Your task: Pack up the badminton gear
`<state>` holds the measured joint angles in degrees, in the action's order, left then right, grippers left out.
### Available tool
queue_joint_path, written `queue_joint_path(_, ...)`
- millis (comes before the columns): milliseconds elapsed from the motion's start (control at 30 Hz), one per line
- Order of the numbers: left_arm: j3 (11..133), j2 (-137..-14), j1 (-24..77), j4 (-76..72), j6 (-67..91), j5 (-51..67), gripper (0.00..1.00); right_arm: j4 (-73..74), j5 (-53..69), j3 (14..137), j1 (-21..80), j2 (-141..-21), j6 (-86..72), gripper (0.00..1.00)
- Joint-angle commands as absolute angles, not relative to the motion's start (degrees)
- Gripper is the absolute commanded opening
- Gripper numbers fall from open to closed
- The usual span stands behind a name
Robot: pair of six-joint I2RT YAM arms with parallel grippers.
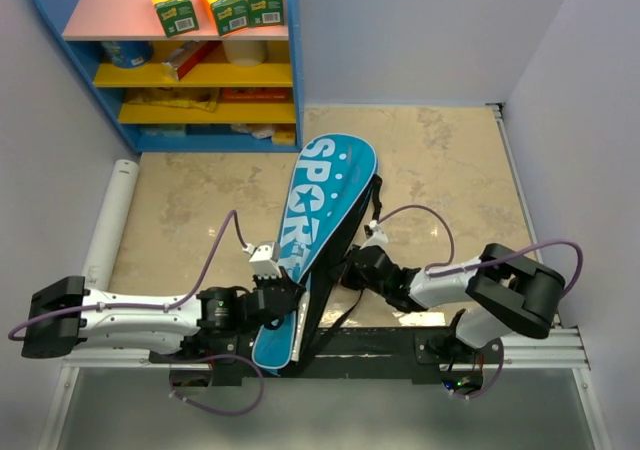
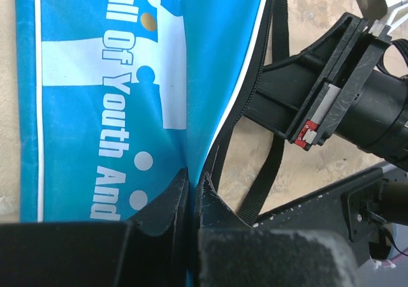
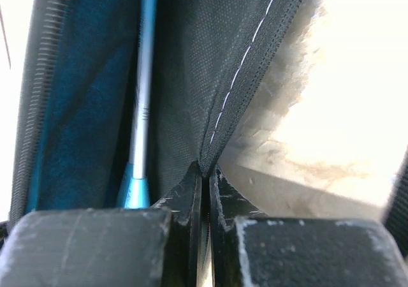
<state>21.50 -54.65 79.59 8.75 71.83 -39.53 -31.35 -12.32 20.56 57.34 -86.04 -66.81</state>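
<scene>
Right pincer (image 3: 205, 172) pinches the bag's (image 1: 330, 185) black rim, left pincer (image 2: 193, 182) its blue flap; we see the bag stretching away between them, racket (image 3: 143, 76) inside.

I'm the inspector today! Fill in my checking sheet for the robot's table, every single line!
Surface: beige marbled table.
Job's things: blue SPORT bag across the middle; one racket shaft inside; shuttlecocks not seen.
Clutter: white tube at the left.
Claws: left claw shut on the bag's blue side; right claw shut on its black edge.
Cables: purple cables loop over both arms.
Surroundings: blue shelf holding orange-green boxes.
</scene>
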Motion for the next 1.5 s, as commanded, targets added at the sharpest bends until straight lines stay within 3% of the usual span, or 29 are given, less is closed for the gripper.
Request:
queue_joint_path(0,25.57,-52.39,77.18,8.26,69.00,-39.12,0.00,-21.06,-18.54,20.04,57.22,-76.75,-63.64,0.00)
queue_joint_path(267,40.14,-57.73,69.70,13.87,53.28,-30.05,0.00,10.08,-27.33,34.79,57.30,-52.23,-53.98,0.00)
queue_joint_path(500,55.00,-61.70,68.99,18.54,44.66,-31.55,0.00,26.27,-28.74,49.39,57.31,-51.07,-48.87,0.00)
queue_joint_path(733,52.29,-67.66,62.50,17.57,42.63,-25.50,0.00,24.87,-28.65,47.01,57.30,-56.86,-49.13,0.00)
queue_joint_path(900,52.30,-61.62,61.18,16.09,40.34,-27.51,0.00,25.31,-29.88,48.95,57.30,-52.30,-48.08,0.00)
queue_joint_path(1067,49.22,-61.87,58.10,15.29,39.11,-24.79,0.00,25.40,-28.48,48.26,57.31,-55.80,-48.95,0.00)
queue_joint_path(1467,46.84,-70.39,51.25,10.02,32.96,-23.99,0.00,7.14,-21.71,34.90,57.74,-62.13,-59.23,0.00)
